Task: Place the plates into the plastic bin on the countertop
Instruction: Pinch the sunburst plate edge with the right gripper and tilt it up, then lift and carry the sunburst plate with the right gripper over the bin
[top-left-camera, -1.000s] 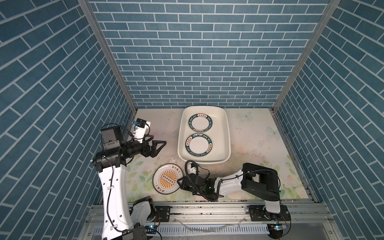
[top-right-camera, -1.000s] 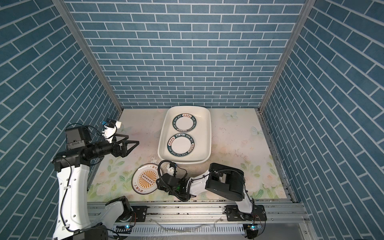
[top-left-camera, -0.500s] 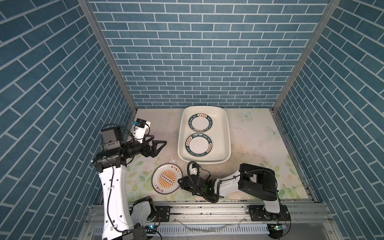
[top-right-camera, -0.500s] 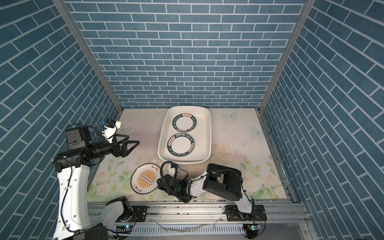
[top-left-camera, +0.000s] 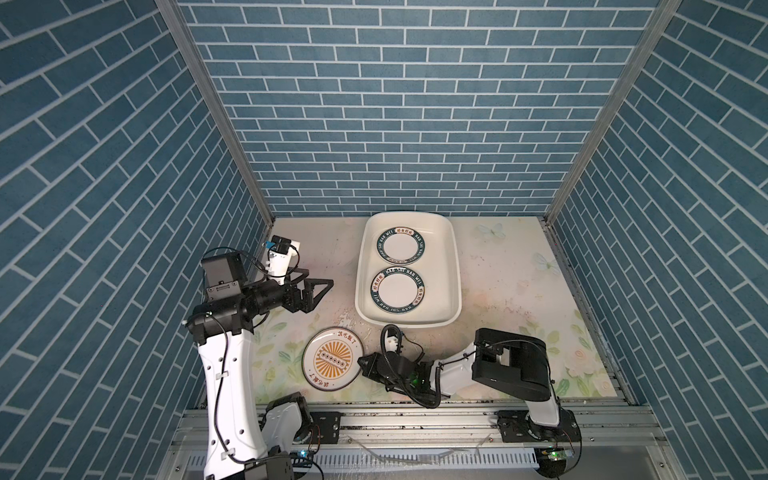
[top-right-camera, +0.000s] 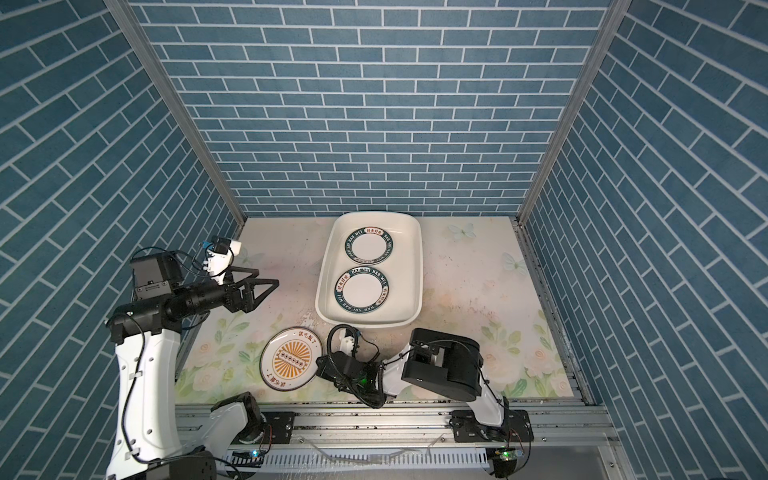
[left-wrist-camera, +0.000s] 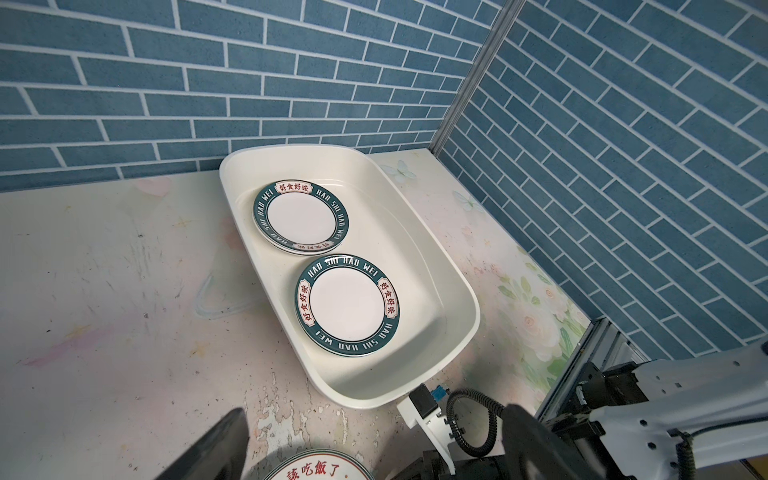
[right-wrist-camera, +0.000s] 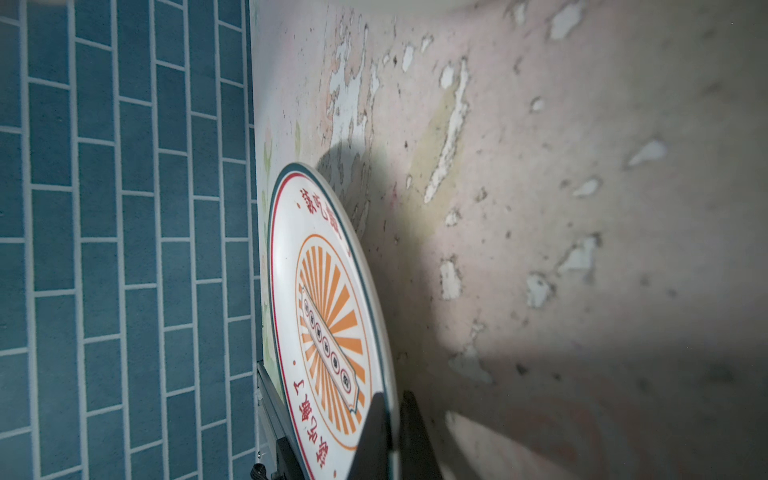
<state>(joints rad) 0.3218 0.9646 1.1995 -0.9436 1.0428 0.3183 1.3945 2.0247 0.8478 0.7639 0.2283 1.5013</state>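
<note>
In both top views we see the plastic bin (top-left-camera: 454, 266) running lengthwise toward the back wall, with two green-rimmed plates (top-left-camera: 398, 291) in a row inside. A sunburst plate (top-left-camera: 332, 359) lies on the bench (top-left-camera: 507, 291) off the bin's near left corner, and the right jaws grip its rim. The left jaws gape empty, left of the bin.

From the left wrist we read "HAO SHI HAO WEI" on both rims.

From the right wrist, the sunburst plate (right-wrist-camera: 328, 316), which bears red characters, has its rim pinched between the jaws.

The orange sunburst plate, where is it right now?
In both top views the orange sunburst plate sits on the countertop, left of centre and nearer the robot than the plastic bin, its rim pinched by the right gripper.
</note>
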